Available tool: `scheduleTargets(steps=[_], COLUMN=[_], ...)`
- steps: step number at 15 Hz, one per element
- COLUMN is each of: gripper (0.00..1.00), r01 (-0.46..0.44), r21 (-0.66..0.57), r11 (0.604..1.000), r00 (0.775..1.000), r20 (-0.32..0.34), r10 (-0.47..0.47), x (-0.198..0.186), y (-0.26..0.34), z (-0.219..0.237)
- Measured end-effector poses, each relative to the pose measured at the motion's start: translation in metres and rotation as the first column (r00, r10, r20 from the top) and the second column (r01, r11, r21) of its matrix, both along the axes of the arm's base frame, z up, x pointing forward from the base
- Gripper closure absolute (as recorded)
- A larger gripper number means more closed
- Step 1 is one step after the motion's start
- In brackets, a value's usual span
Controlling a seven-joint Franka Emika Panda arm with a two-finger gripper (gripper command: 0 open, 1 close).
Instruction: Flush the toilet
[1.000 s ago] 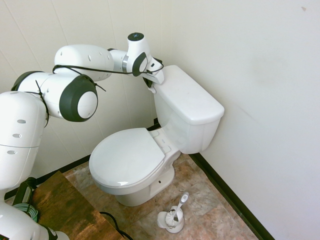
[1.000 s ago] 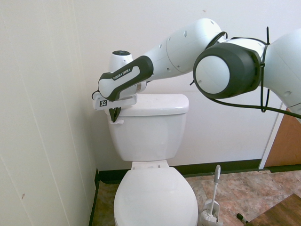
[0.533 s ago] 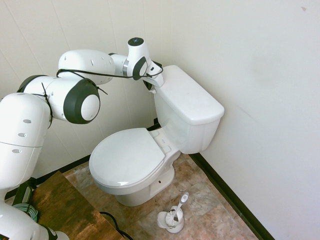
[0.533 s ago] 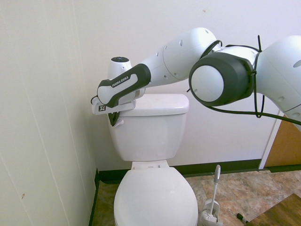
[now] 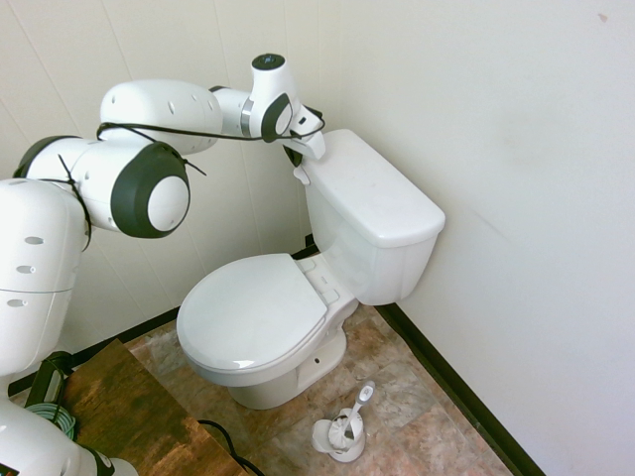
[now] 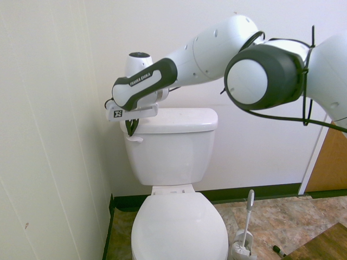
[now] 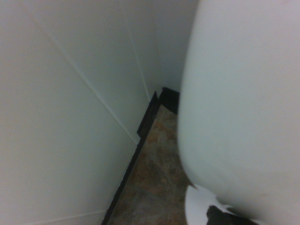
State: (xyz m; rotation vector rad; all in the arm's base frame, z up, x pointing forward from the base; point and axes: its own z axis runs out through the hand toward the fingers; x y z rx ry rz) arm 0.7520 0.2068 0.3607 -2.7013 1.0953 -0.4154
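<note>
Toilet point(image 6: 172, 154): upright in the corner; long axis runs from tank to bowl, seat end pointing away from the wall behind the tank. Tool point(image 6: 132, 127): fingers together, just above the flush lever point(image 6: 135, 139) on the tank front; contact unclear. Bowl front cut off in second exterior view. Brush point(image 6: 246, 227) stands beside the toilet. Worktop point(image 5: 139, 416) near the bowl, partly cropped.
</note>
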Motion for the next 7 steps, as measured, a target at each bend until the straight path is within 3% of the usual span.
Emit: scheduleTargets(steps=[3,7], gripper=[1.00,1.00], r01=[0.007,-0.016], r21=[-0.008,0.013], r11=[1.000,1.000], r00=[0.999,0.992], r20=[-0.039,-0.127], r10=[-0.007,0.017], x=[-0.023,-0.059], y=[-0.017,-0.032], z=[0.037,0.047])
